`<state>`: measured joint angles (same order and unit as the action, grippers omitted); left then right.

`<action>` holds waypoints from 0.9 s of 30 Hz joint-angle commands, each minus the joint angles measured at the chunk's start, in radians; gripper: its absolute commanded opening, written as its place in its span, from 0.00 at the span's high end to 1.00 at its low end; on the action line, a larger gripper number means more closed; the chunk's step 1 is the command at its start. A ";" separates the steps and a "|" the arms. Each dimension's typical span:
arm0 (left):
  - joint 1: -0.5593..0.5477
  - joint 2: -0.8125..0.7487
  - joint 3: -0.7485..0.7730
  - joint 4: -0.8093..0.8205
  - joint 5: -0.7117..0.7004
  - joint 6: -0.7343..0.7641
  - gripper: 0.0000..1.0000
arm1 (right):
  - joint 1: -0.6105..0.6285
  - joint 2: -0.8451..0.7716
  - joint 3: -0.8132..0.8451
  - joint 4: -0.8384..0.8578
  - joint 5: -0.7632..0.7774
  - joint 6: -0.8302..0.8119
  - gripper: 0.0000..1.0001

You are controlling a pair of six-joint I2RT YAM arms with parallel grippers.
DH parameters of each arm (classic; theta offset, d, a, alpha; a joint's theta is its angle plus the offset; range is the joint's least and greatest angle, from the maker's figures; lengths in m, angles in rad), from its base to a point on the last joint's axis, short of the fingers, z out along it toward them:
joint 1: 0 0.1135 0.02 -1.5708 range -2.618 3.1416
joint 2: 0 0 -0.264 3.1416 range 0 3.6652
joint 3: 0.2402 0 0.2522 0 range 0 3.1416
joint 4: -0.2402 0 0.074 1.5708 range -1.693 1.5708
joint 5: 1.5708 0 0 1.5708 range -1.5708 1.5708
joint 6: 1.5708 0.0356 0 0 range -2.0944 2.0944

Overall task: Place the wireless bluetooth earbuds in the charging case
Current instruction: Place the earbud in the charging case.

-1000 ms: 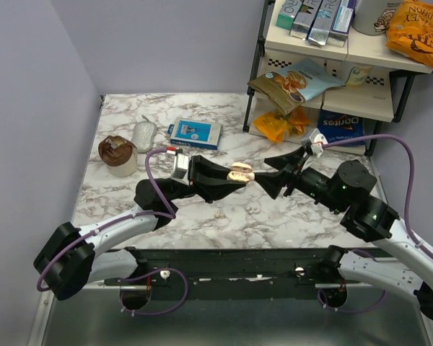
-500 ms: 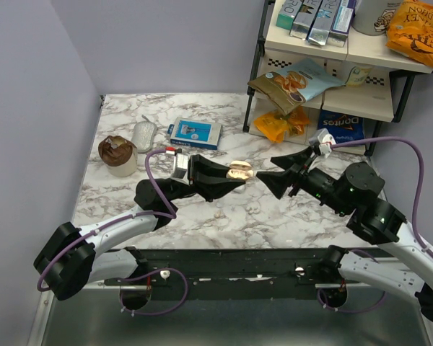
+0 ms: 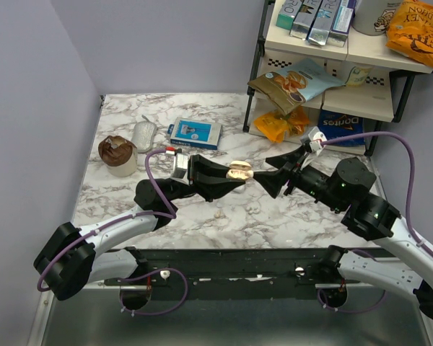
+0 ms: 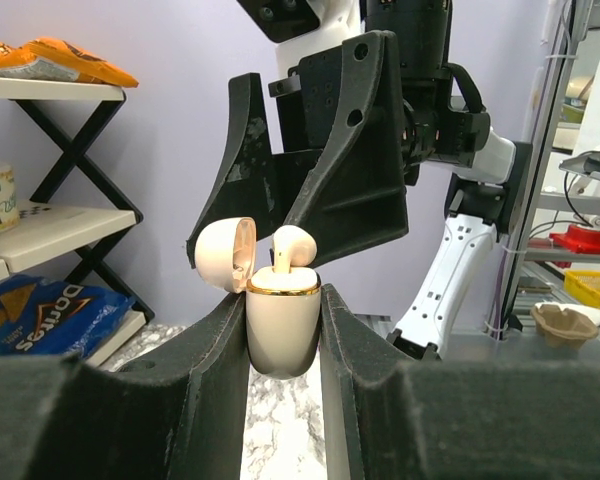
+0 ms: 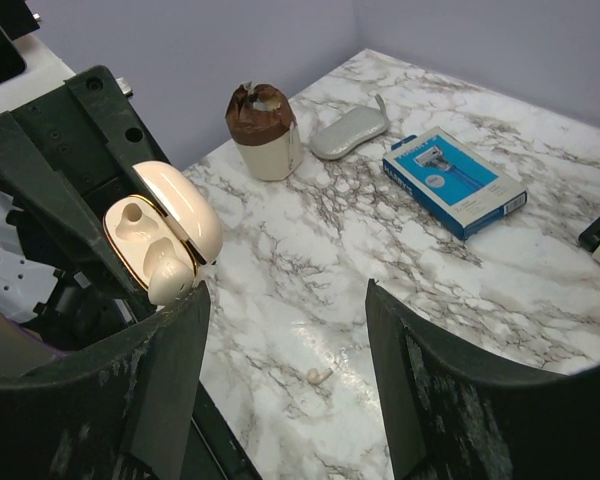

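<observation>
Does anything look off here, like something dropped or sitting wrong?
Two things. One earbud stands proud of the open case held in the left gripper, seemingly not pushed home. The other earbud lies loose on the table, and one slot in the case is empty.

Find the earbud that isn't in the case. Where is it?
The loose earbud lies on the marble table, in the top view just below the left pincer holding the open case.

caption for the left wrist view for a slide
Left gripper clamps the open charging case, one earbud in it, right gripper open behind.
</observation>
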<state>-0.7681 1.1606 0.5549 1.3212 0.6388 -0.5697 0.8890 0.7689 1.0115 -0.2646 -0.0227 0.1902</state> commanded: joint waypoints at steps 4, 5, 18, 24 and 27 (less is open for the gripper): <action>-0.005 -0.001 -0.003 0.365 0.002 -0.005 1.00 | 0.005 0.003 0.038 0.007 -0.054 -0.008 0.28; -0.005 0.002 -0.003 0.365 0.002 -0.006 1.00 | 0.005 0.003 0.038 0.011 -0.052 -0.008 0.28; -0.005 0.008 0.000 0.365 -0.001 -0.002 1.00 | 0.005 -0.028 0.042 -0.010 -0.055 -0.011 0.28; -0.010 0.005 0.002 0.365 -0.001 -0.006 1.00 | 0.004 0.001 0.050 -0.001 -0.091 -0.008 0.28; -0.011 0.002 0.000 0.365 -0.001 -0.006 1.00 | 0.004 0.013 0.053 0.002 -0.094 -0.008 0.28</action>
<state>-0.7700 1.1656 0.5549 1.3163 0.6384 -0.5739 0.8890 0.7639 1.0374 -0.2630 -0.0788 0.1837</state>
